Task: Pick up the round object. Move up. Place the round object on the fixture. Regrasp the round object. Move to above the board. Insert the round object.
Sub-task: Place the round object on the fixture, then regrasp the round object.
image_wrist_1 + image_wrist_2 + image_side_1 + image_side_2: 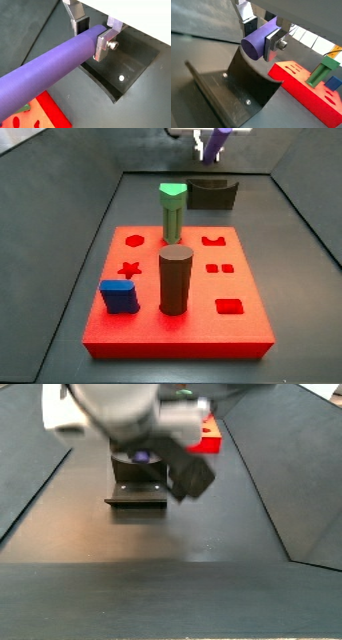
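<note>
Round object: slim purple cyl peg, smooth matt surface, flat round end face seen in a wrist view. Held at a slant, up in the air above the fixture, not touching it. In a side view only a purple bit shows at the top edge.
Tool: pinching the round object near one end, flat silver plates w/ dark pads pressed on both sides; a screw head shows on one plate. Tool sits high over the far end of the desk, above the fixture. In a side view it is mostly hidden by the arm's grey-white body.
Fixture: dark grey/black bracket, L-shaped w/ a curved notch cut in the top edge; metal-like, slightly glossy, small bolts in the base plate. Stands on the desk just behind the board.
Board: flat red rectangular block, matt, w/ cut-outs: circle, star, squares, other shapes. Well below and in front of the tool.
Green peg: five-sided top, upright in the board.
Brown cyl: thick, dark, upright in the board.
Blue block: stubby, in the board's near corner.
Desk: dark grey, smooth, faint sheen.
Writing/labels: none readable.
</note>
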